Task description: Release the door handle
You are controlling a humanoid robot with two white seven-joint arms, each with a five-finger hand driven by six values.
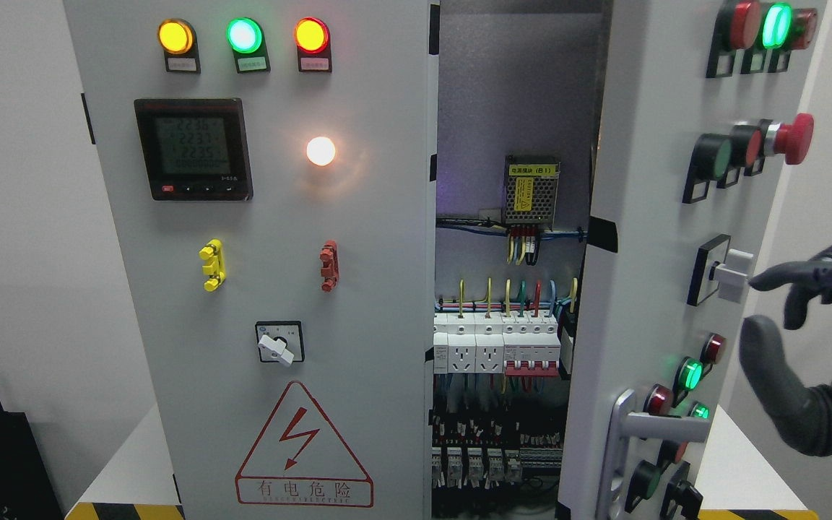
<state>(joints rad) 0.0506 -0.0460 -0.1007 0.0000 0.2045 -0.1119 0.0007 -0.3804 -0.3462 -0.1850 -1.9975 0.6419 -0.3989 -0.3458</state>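
Head view: door handle (pixel 643 433) low on swung-open right door (pixel 647 217), near bottom of frame. Silver lever on tall backplate; lever's long axis roughly horizontal, free end pointing toward picture right, just short of door's edge. Backplate's long axis vertical, following the door's tilt.

Right hand (pixel 809 347) clear of lever, up and to the right of it, well apart. Fingers spread and relaxed, nothing held; index finger extended leftward, tip just beside white rotary knob (pixel 730 274) higher on same door. Thumb pointing up, nearer the handle than any finger, but a gap shows. Judged: release effectively done, hand free of lever. Left hand not visible.

Around handle: green lit button (pixel 689 375), red buttons just above, black selector switches below. Red mushroom stop button (pixel 791 137) further up. Cabinet interior exposed between doors: breakers (pixel 495 347), coloured wiring, power supply box (pixel 530 191). Left door (pixel 257 253) closed, with meter display, lamps and warning triangle.

Risks from here, judged: extended index finger could nudge rotary knob during retreat, switching a live circuit, since lamps are lit. Thumb sweeping downward could catch lever or press lit buttons. Door unrestrained once let go; could drift and swing into the hand. Best withdrawn to the right, away from door face.
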